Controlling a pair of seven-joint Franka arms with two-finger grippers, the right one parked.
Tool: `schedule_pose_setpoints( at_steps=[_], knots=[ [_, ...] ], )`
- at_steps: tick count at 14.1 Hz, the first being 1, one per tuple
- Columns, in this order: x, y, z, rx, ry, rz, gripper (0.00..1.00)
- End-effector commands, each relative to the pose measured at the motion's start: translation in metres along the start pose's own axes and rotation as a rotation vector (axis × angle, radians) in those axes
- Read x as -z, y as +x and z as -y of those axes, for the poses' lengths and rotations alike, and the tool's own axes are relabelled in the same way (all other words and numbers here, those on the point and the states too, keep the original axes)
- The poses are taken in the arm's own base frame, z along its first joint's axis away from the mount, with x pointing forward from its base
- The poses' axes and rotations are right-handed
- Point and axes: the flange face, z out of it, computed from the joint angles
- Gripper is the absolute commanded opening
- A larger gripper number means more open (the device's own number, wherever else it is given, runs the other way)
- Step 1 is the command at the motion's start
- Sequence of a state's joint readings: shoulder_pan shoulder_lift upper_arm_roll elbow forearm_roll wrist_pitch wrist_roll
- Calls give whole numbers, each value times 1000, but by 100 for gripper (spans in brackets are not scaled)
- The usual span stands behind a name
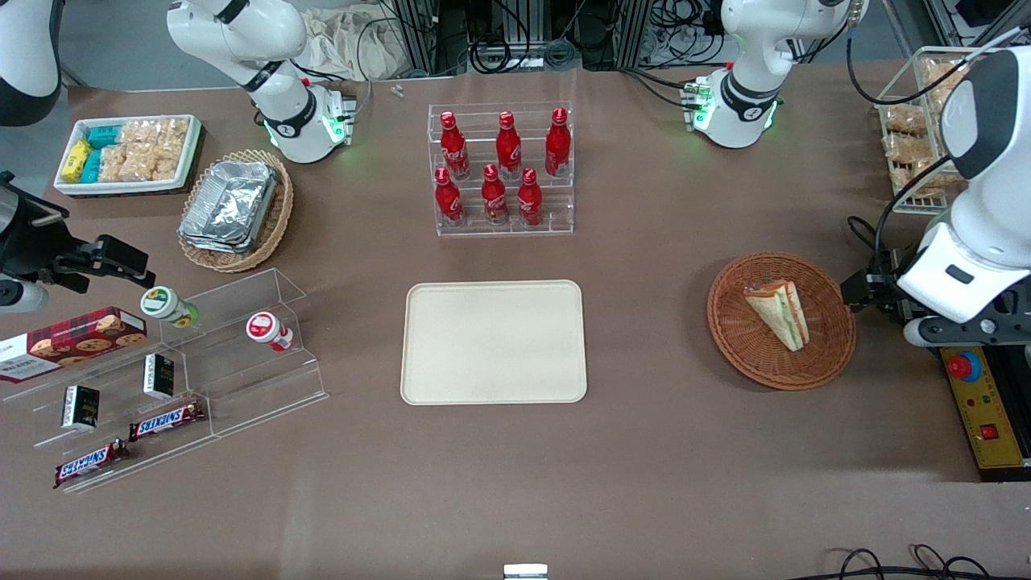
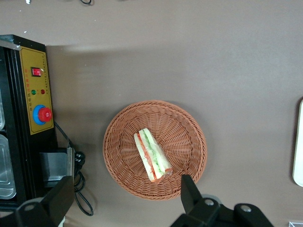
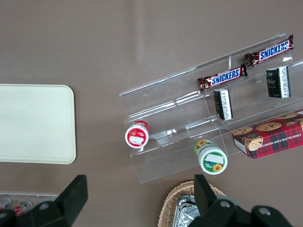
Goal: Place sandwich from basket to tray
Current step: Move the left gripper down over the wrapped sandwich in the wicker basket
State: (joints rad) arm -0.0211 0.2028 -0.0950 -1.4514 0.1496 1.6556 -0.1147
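1. Sandwich point(image 1: 780, 312): I see it lying in the basket point(image 1: 737, 338), untouched.
2. Gripper point(image 2: 125, 198): I read its fingers spread wide, holding nothing, above the table just beside the basket; fingertips partly cut off.
3. Tray point(image 1: 493, 341): bare, mid-table, well apart from the basket; wrist view shows only its edge.

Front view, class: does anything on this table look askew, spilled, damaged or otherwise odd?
Nothing is spilled or damaged. The sandwich lies whole in the basket, the tray sits flat and square, and the red bottles stand upright. The end effector is open beside the basket, touching nothing.
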Motion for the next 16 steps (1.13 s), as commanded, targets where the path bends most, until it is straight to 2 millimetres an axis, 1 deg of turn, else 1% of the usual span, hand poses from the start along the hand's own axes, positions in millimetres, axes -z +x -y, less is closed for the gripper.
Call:
schedule_pose_setpoints(
  at_steps=[1,2,5,8,9,11,12,14,16],
  knots=[
    [13,-6,7,11,-9,4,100],
    [13,-5,8,13,-9,4,100],
    [7,-4,3,0,-7,16,100],
    [3,-11,-2,-30,-5,52,100],
    [-3,-15,-3,-34,-2,73,100],
    [-9,-33,-8,-36,-26,76,100],
    [-15,-43,-11,-37,-36,58,100],
    [-39,-61,-13,-40,-32,50,100],
    [-61,-68,-15,-32,-29,81,100]
  ],
)
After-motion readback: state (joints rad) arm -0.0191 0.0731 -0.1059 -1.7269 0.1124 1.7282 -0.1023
